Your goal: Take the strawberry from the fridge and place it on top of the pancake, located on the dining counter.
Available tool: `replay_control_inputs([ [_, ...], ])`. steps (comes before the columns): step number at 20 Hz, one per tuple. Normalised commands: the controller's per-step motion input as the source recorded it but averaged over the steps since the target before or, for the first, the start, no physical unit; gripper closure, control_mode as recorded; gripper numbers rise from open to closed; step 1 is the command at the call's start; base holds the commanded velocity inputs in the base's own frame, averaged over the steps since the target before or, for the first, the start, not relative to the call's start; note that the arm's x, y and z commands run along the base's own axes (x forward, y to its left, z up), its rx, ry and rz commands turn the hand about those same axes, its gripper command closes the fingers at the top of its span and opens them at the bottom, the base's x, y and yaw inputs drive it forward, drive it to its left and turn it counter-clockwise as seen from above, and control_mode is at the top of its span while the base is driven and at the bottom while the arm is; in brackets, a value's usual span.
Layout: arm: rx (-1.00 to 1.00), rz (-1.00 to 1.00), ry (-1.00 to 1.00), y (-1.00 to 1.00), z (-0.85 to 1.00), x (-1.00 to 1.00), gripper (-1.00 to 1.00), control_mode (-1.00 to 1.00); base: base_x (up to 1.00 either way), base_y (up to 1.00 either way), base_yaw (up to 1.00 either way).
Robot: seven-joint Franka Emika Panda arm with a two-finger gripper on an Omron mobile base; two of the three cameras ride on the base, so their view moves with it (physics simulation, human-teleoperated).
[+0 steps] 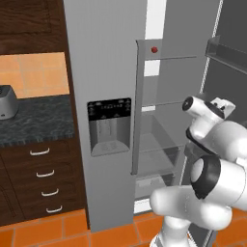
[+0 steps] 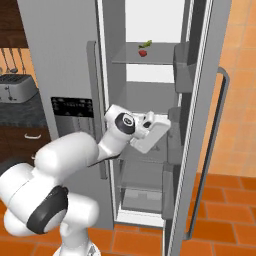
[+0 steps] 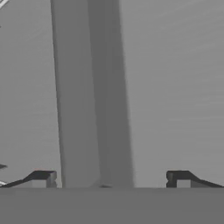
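The white arm rises from the robot's base at the foot of the fridge and bends forward into the open right-hand compartment. Its hand shows in the hand view with the two dark fingertips standing wide apart at 7 and 5 o'clock, nothing between them; ahead of them lies only a grey fridge surface crossed by a darker upright band.

In the right base view the hand's white body sits at mid-height inside the compartment, level with the middle glass shelf, with the fingertips themselves hidden from this side. The open door stands at 3 o'clock of the wrist, its long handle running down the outer edge and its door bins facing inward.

Beyond and well above the hand, at about 12 o'clock from it, the strawberry rests on the top shelf, a tiny red berry just beside a small yellow-green item that lies behind it. In the left base view the same berry shows near the upper edge of the closed door's handle.

The left door stays shut, its black dispenser panel facing the room. At 9 o'clock, a dark stone counter over wooden drawers carries a silver toaster.
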Motion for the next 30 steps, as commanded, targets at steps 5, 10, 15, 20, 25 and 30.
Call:
replay_control_inputs([
  [5,0.32,-0.02,0.02,0.56,0.22,-0.13,-1.0,-1.0,0.0,0.0,0.0],
  [10,0.71,-0.09,-0.05,0.94,0.05,-0.33,-1.0,-1.0,0.0,0.0,0.0],
  [15,0.82,-0.01,-0.08,0.85,0.0,-0.32,-1.0,-1.0,0.0,0.0,0.0],
  [20,0.49,-0.02,-0.12,0.94,0.03,-0.41,-1.0,-1.0,0.0,0.0,0.0],
  [25,-0.06,0.0,0.01,0.95,0.14,-0.61,-1.0,-1.0,0.0,0.0,0.0],
  [30,-0.21,-0.01,0.02,0.56,0.2,-0.53,-1.0,-1.0,0.0,0.0,0.0],
])
